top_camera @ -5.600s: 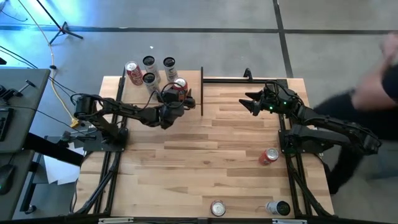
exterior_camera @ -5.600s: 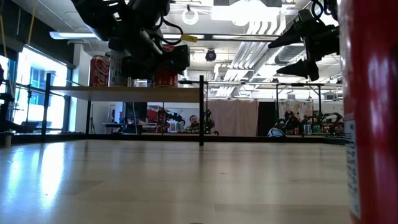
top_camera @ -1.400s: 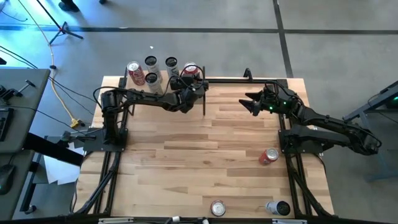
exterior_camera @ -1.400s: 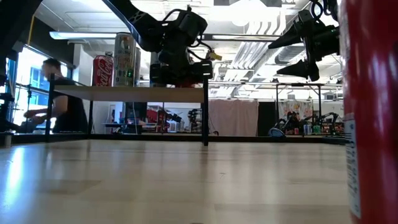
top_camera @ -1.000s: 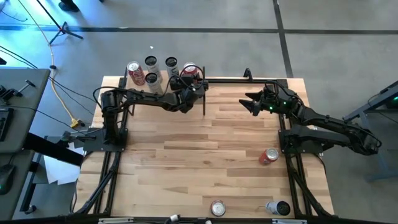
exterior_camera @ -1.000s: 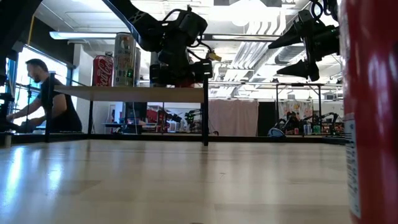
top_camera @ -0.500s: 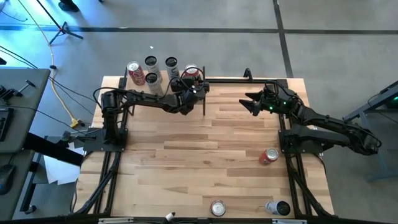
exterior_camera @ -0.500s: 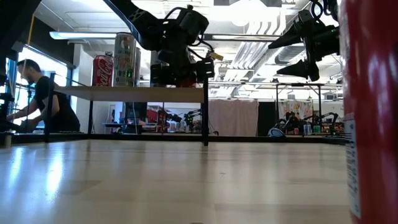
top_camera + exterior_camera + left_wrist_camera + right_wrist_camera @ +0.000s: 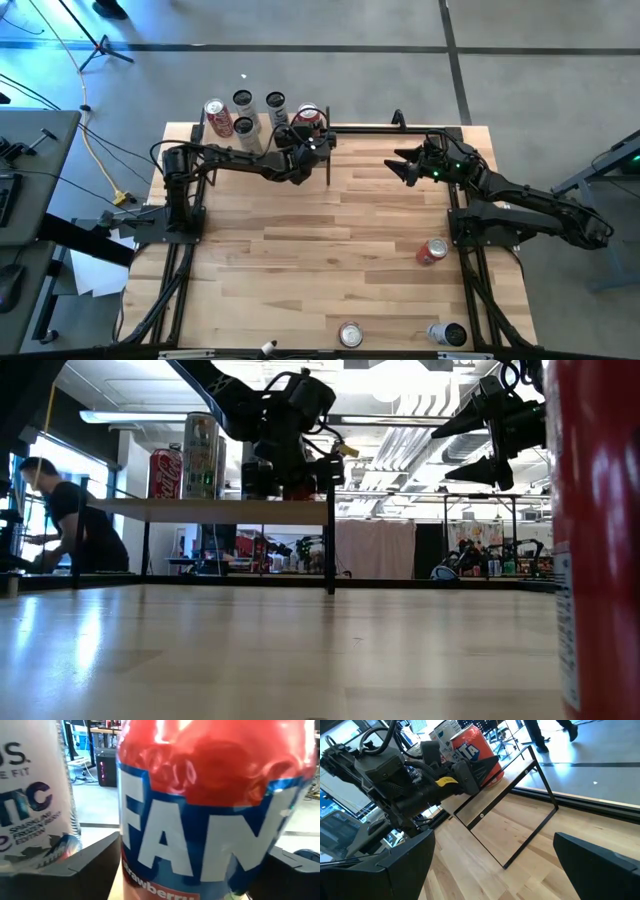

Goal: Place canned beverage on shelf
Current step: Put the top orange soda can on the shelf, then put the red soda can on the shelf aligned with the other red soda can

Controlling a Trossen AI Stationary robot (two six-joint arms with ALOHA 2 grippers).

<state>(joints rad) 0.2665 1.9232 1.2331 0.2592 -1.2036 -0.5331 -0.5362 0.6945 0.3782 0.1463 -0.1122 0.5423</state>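
Left gripper (image 9: pixel 313 133) carried red can (image 9: pixel 307 116) from shelf's (image 9: pixel 200 510) near edge to its far right corner, fingers now spread off it. Person (image 9: pixel 62 520) walked in behind shelf, leans left at bench. Blurred figure at table's right gone.

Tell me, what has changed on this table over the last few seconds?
The left gripper carried the red can farther back onto the shelf, beside the other cans, and its fingers are now spreading off it. The right gripper stayed put and open, and the loose cans on the table did not move.
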